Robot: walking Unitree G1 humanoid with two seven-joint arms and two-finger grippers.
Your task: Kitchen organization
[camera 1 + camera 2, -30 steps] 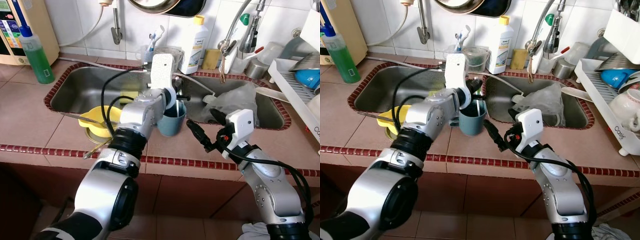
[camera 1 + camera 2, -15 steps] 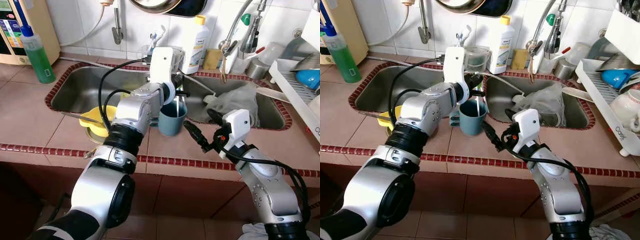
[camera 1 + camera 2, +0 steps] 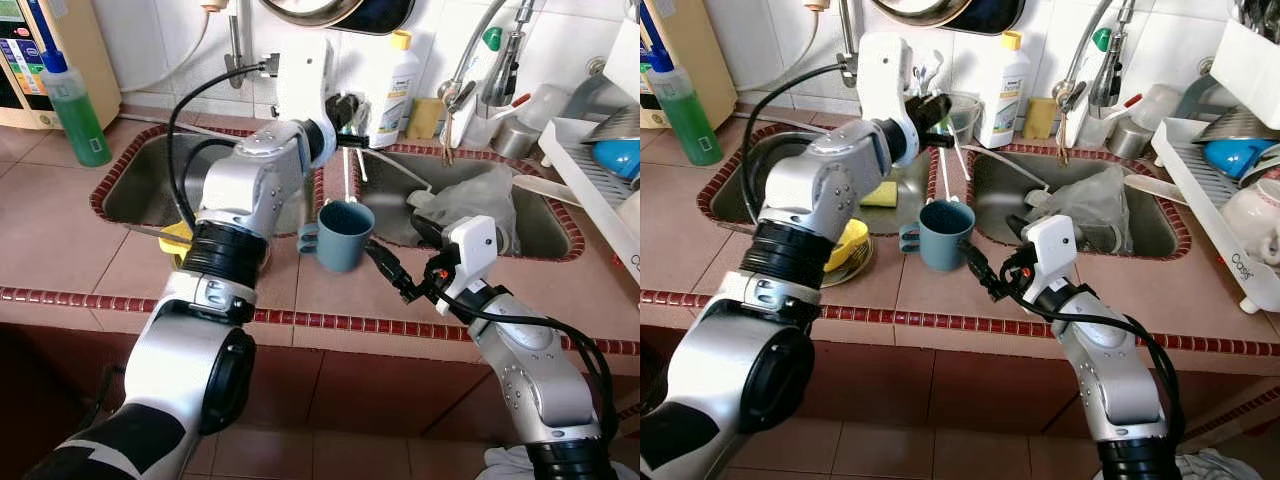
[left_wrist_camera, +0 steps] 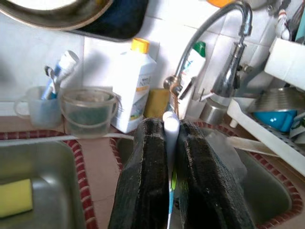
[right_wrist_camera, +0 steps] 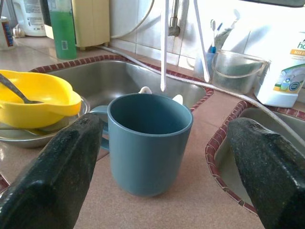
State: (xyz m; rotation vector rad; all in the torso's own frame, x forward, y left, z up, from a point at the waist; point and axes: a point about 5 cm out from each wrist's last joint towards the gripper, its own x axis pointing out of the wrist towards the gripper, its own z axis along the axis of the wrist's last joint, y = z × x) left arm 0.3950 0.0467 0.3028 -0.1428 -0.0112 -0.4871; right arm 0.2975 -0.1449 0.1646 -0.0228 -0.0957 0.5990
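Left gripper (image 3: 348, 109) raised above the tiled divider between the two sink basins, fingers (image 4: 143, 176) clamped on two white toothbrushes (image 3: 346, 170) that hang down, the lower end of one just over the open mouth of the blue mug (image 3: 340, 235) and not touching it. Seen from the right wrist: one toothbrush tip directly above the mug's far rim, with two small pale bits showing by that rim.

Mug upright on the countertop (image 3: 60, 240) in front of the divider, near the front edge with its red tile border, handle turned toward the left basin.

Right gripper (image 3: 398, 280) low over the countertop just beside the mug, on the side toward the right basin, fingers (image 5: 52, 162) spread wide with the mug in front of their tips and apart from both.

Yellow bowl (image 3: 848, 243) with a utensil in it on a plate at the front edge of the left basin. Yellow sponge (image 3: 880, 194) lying inside that basin. White bottle (image 3: 392, 88) with a yellow cap at the back wall.
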